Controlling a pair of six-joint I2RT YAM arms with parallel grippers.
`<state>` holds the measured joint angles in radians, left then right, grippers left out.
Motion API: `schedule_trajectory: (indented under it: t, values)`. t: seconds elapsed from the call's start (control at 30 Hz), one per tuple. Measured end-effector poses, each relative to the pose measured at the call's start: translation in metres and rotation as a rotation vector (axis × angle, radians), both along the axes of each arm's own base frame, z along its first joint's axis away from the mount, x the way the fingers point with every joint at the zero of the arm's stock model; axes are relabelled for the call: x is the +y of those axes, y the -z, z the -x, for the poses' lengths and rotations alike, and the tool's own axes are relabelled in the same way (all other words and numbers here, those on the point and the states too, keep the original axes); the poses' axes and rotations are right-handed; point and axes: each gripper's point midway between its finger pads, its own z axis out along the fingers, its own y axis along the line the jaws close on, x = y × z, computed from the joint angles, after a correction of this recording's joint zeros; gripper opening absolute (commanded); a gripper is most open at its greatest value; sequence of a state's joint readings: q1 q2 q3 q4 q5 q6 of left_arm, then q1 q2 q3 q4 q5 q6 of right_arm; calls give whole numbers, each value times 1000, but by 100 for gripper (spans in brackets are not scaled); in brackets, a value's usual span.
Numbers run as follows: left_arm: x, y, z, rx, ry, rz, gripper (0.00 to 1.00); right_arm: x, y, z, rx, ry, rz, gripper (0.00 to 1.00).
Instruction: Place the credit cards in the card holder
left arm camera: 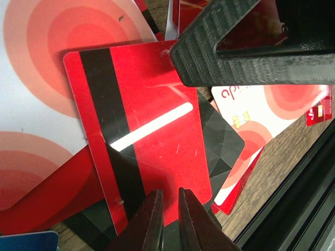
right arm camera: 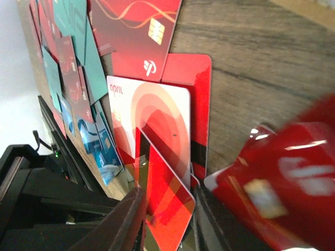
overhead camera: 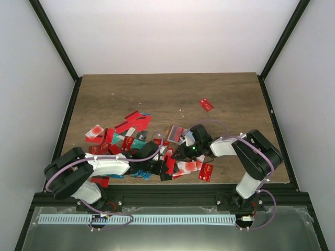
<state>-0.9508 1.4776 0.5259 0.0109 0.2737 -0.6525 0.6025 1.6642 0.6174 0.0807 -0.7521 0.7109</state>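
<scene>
Many credit cards (overhead camera: 131,137), mostly red with some teal and blue, lie heaped on the wooden table (overhead camera: 172,94). A small brownish flat piece (overhead camera: 175,132), apparently the card holder, lies at the heap's right end; it shows at the top right corner of the right wrist view. My left gripper (overhead camera: 158,166) is low over the heap's near edge. Its fingers (left arm camera: 152,222) are nearly together on the edge of a red card with a black stripe (left arm camera: 152,120). My right gripper (overhead camera: 184,152) is closing on a red-orange patterned card (right arm camera: 170,209) tilted up between its fingers (right arm camera: 128,225).
One red card (overhead camera: 206,104) lies alone farther back on the right, and another (overhead camera: 205,171) lies near the front edge. The right gripper's ribbed black finger (left arm camera: 235,52) hangs close above the left gripper's card. Black frame rails (overhead camera: 167,192) border the table.
</scene>
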Motion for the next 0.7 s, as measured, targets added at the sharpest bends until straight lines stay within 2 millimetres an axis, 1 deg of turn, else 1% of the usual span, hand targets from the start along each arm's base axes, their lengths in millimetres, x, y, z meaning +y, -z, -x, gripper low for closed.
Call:
schedule_trajectory:
  t: [0.03, 0.17, 0.2, 0.3, 0.37, 0.5, 0.6, 0.7]
  values:
    - [0, 0, 0, 0, 0, 1, 12, 0, 2, 0, 1, 1, 4, 17]
    - [0, 0, 0, -2, 0, 4, 11, -1, 10, -2, 0, 3, 5, 3]
    - [0, 0, 0, -2, 0, 5, 11, -1, 11, -3, 0, 3, 5, 1]
    - [0, 0, 1, -5, 0, 8, 12, 0, 12, -3, -7, -1, -2, 1]
    - [1, -1, 1, -6, 0, 9, 19, 0, 12, -4, -12, -4, -4, 1]
    - [4, -5, 1, -16, -9, -1, 40, 0, 9, -4, -21, -8, -10, 1]
    - [13, -9, -2, -32, -33, -46, 49, -1, 1, -5, -37, -6, -20, 1]
    - [24, -16, -7, -51, -65, -94, 54, -4, -11, -6, -60, -8, -39, 1]
